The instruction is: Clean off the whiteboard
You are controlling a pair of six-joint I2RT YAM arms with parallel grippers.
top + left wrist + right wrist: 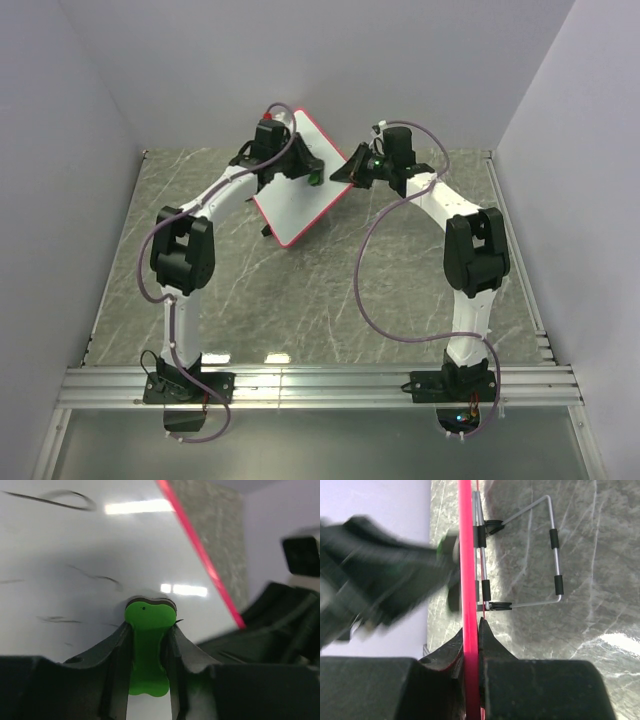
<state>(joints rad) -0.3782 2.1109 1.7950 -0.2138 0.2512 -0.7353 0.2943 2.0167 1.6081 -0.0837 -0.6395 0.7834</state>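
From above you see the red-framed white whiteboard tilted up at the far middle of the grey marbled table, between both arms. Your left wrist view shows the left gripper clamped on a small green eraser block at the board's face, with dark pen marks nearby; the right wrist view shows the right gripper pinching the red frame, a wire stand behind it

The whiteboard is white, red-framed, dark-scribbled; the eraser green; the table seemingly grey-marbled.
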